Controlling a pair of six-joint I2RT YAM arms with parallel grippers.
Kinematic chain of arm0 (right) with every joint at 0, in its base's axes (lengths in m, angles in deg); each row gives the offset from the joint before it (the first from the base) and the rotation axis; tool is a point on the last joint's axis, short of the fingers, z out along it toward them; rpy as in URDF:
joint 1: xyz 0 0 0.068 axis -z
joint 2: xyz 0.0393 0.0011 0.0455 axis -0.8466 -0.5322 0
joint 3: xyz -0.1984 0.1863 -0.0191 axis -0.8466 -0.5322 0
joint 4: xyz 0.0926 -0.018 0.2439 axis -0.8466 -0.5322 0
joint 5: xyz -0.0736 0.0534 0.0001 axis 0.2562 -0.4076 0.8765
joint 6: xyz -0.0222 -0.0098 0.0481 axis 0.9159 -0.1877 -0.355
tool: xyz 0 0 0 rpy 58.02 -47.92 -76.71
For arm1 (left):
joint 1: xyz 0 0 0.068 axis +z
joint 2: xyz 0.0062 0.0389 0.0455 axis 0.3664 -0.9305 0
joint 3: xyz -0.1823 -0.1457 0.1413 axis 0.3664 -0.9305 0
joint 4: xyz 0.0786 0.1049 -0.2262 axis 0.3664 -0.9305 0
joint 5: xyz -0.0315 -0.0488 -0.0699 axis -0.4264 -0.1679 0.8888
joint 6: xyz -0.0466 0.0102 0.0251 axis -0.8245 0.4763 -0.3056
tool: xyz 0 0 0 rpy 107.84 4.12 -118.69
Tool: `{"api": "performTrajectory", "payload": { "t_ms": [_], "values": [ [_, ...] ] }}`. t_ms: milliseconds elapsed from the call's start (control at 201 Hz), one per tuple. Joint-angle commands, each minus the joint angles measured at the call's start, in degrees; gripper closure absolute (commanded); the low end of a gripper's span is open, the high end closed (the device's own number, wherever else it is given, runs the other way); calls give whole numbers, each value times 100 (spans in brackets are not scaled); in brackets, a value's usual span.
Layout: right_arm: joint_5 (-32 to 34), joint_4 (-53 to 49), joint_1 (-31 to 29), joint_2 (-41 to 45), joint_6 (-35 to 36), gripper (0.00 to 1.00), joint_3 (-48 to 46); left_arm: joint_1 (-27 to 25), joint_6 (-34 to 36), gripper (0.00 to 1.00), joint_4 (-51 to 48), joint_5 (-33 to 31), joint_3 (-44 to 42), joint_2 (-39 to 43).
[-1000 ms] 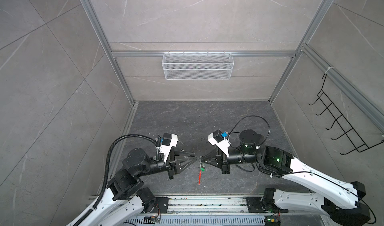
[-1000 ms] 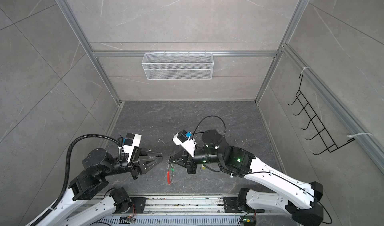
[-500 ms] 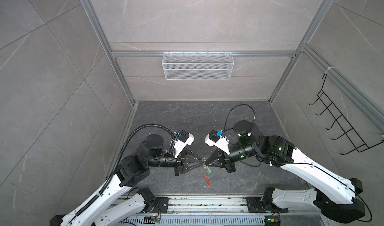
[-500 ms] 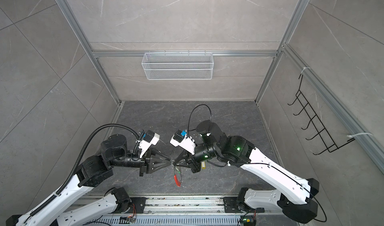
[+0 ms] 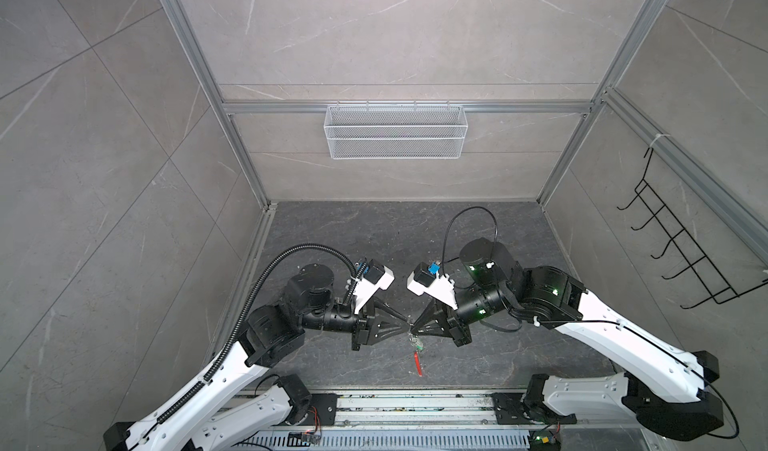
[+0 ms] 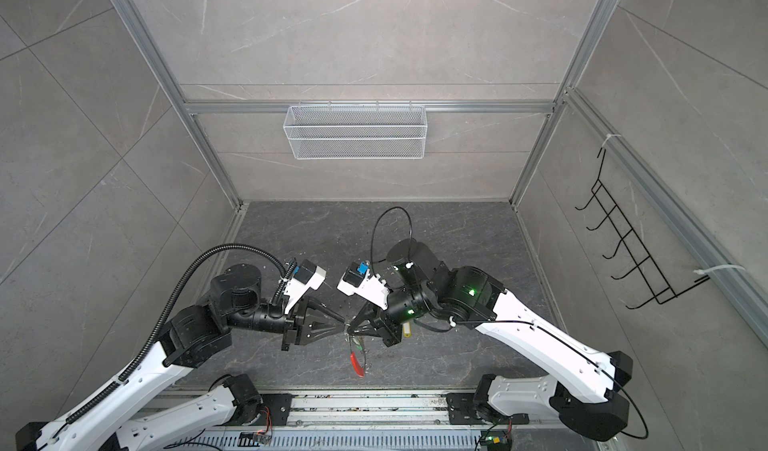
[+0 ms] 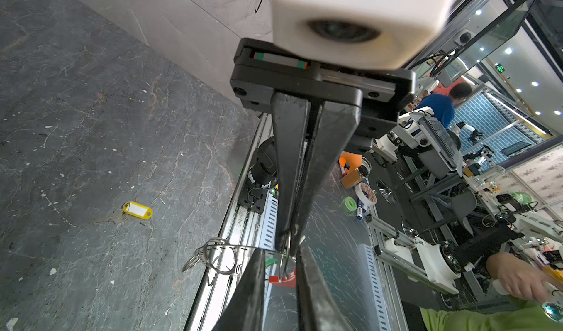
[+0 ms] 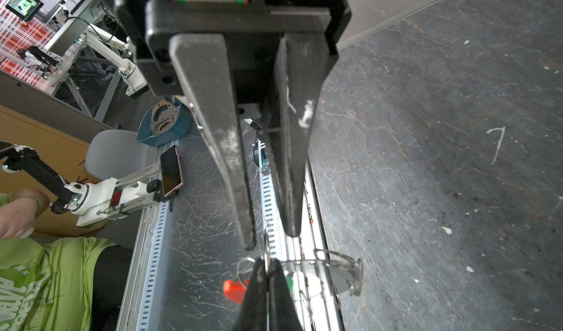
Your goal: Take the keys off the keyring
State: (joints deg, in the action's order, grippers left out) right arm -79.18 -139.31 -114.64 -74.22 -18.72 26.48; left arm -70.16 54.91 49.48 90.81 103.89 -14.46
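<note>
The keyring [image 5: 417, 363] held over the floor [image 7: 91, 100]
We found the right gripper [image 8: 267, 264] clamped shut on its wire and the left gripper [image 8: 272, 238] with jaws slightly parted astride it. The green-tagged key [image 8: 289, 282] hung by the red sleeve [image 7: 283, 279]. The yellow-tagged key [image 7: 146, 213] lay on the floor, its white label [image 7: 137, 209] showing nothing we could read.

Grey veined wall tiles [image 5: 374, 33] enclose a dark stone floor [image 5: 374, 228]; a white mesh basket [image 5: 395, 137] and black hook rack [image 5: 681, 258] hang on them.
</note>
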Motion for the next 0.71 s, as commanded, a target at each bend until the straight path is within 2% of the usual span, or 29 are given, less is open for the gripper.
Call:
{"api": "performTrajectory", "payload": {
  "t_ms": [0, 254, 354, 563, 702],
  "values": [
    [-12, 12, 19, -66, 69, 100, 226, -16, 3, 79, 154, 193, 144, 43],
    [-37, 177, 19, -177, -18, 100, 294, -14, -76, 86, 336, 273, 63, 30],
    [-16, 214, 17, -207, -51, 100, 334, -22, -76, 100, 385, 246, 24, 51],
    [105, 568, 13, -65, -241, 100, 219, -21, -163, 100, 652, 50, -145, 204],
    [490, 1343, 11, 415, -414, 64, -337, -21, -147, 100, 1137, -439, -427, 704]
  ]
}}
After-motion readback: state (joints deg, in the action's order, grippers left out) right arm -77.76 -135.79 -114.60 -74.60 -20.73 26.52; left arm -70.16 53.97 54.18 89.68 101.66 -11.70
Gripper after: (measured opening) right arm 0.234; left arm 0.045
